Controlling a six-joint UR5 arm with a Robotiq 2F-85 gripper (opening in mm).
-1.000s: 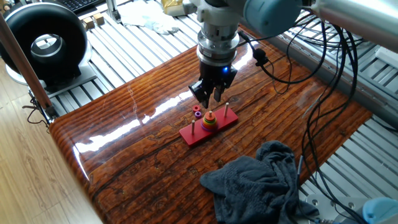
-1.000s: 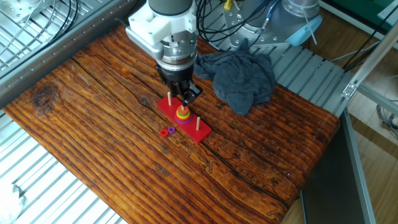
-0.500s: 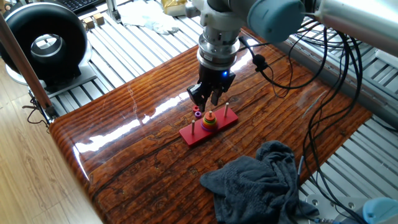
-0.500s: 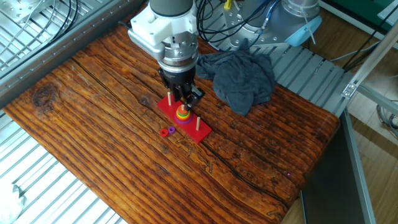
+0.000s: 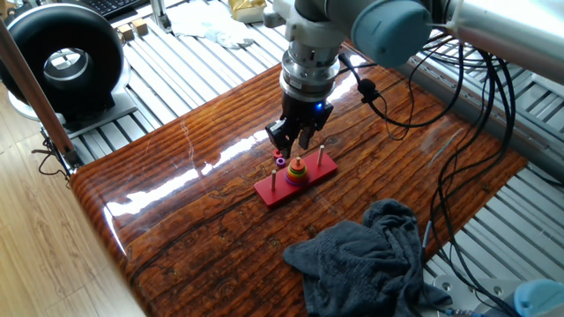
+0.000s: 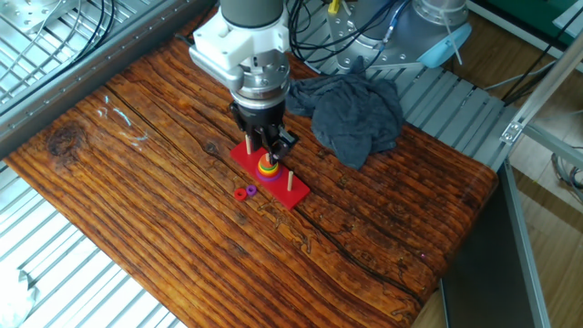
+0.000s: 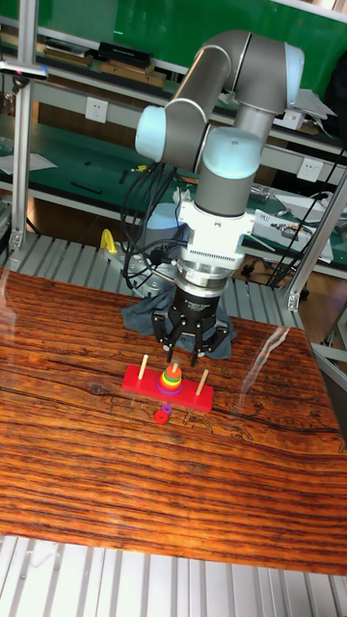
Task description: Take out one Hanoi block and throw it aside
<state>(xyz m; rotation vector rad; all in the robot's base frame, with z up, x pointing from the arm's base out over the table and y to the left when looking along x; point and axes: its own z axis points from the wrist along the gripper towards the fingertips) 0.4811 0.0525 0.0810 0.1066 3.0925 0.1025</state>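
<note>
A red base (image 5: 272, 192) (image 6: 298, 194) (image 7: 134, 382) with three pegs lies mid-table. Its middle peg carries a stack of coloured rings (image 5: 298, 173) (image 6: 267, 167) (image 7: 171, 382). The Hanoi block (image 6: 240, 193) (image 7: 159, 417), a tiny red ring, lies flat on the table beside the base, touching a small purple ring (image 5: 279, 162) (image 6: 250, 189) (image 7: 166, 410). My gripper (image 5: 297, 145) (image 6: 269, 149) (image 7: 181, 353) points straight down just above the stack, open, its fingers on either side of the middle peg's top. Nothing is held.
A crumpled dark grey cloth (image 5: 370, 255) (image 6: 351, 109) lies on the table's edge behind the base. A black round device (image 5: 66, 62) stands off the table on metal slats. Cables (image 5: 476, 114) hang from the arm.
The gripper has come down slightly toward the stack on the middle peg. The rings and base have not moved.
</note>
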